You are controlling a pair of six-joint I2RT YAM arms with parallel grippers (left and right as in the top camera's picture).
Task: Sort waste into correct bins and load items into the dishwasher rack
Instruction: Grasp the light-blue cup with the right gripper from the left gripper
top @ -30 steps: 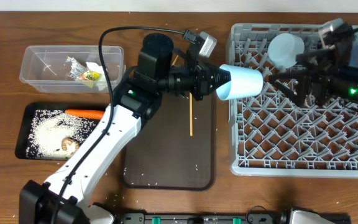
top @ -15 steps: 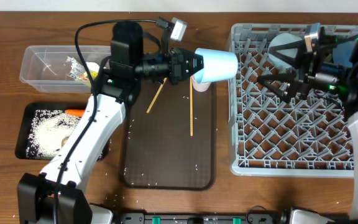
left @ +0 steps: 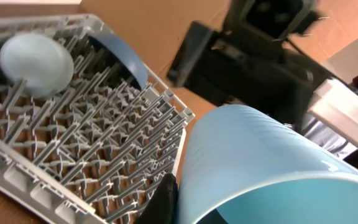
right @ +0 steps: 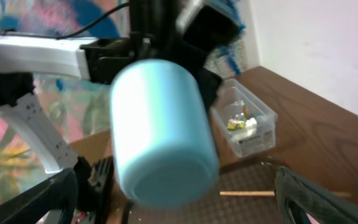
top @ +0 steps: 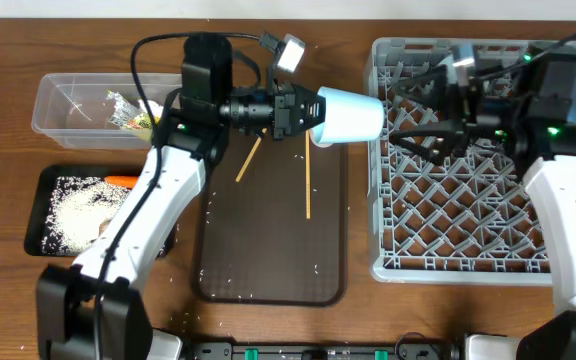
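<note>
While the left pincer [top: 313,110] is clamped on the rim of the light-blue cup [top: 353,115], holding it sideways in the air between the brown serving tray [top: 268,250] and the dishwasher rack [top: 380,220], the right pincer [top: 416,120] faces the cup's base. Its jaws are spread wide and empty, near the cup but not touching it. This looks like a hand-over about to happen, so the cup is not yet loaded.

Much of the sorting appears done. Crumpled wrappers [top: 126,108] lie in the clear tub [top: 58,105]. The white rice [top: 73,205] and the carrot [top: 118,181] sit in the black tray [top: 40,185]. In the rack, the small light-blue bowl [left: 36,62] rests upside down on the pegs, and the large blue bowl [left: 126,56] stands on edge at the far side.

Both chopsticks [top: 307,185] lie on the serving tray, one straight and one slanted, waiting to be racked. A few stray grains dot that tray and the desk [top: 8,300]. The pink cup I cannot make out clearly.
</note>
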